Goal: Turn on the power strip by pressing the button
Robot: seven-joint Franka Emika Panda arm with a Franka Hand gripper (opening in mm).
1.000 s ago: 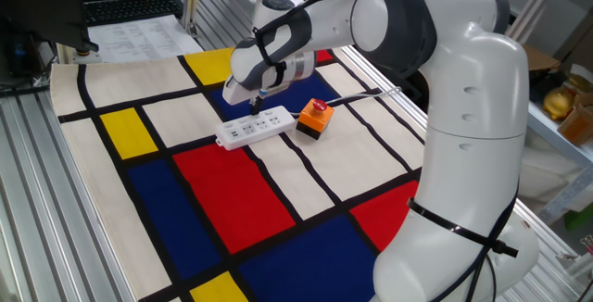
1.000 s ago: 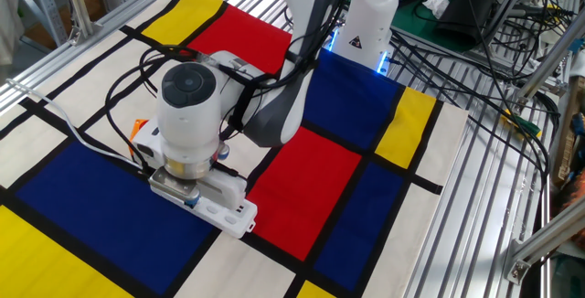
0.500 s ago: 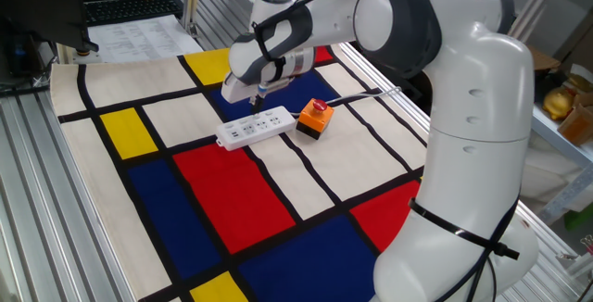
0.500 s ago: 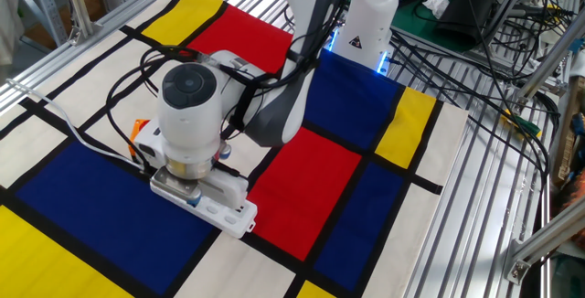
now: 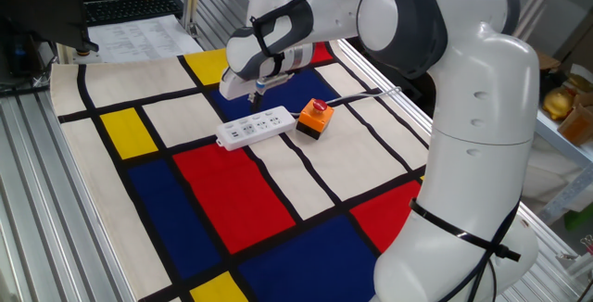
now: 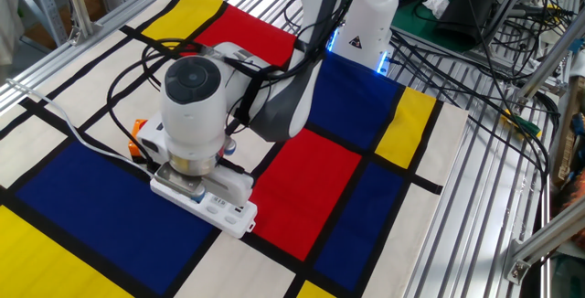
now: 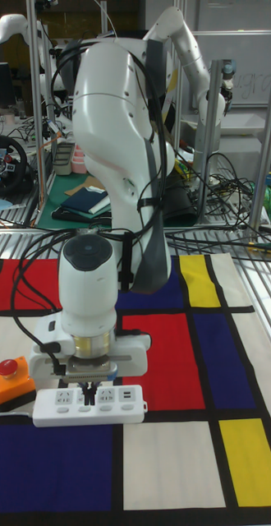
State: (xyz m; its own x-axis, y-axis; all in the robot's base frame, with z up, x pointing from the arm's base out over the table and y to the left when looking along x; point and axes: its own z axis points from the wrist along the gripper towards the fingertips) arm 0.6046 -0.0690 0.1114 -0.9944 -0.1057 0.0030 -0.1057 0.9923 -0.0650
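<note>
Power strip (image 5: 257, 127), a long flat white plastic bar with a row of sockets and a thin white cord, lies on the colour-blocked cloth of the table (image 5: 232, 200), its right end just beside a small orange-and-black box with a red domed button (image 5: 315, 119). In the one fixed view the robot's pincer (image 5: 259, 86) hangs above the strip's right part, apart from it; its fingers are pressed together. The four oval buttons of the strip can be picked out, and in the tall fixed view the fingers hide only a little of the strip's far edge. To press well, I judge the fingertip should come straight down over the switch, gently, keeping off the sockets and the orange box, so the light bar does not slide on the cloth.
</note>
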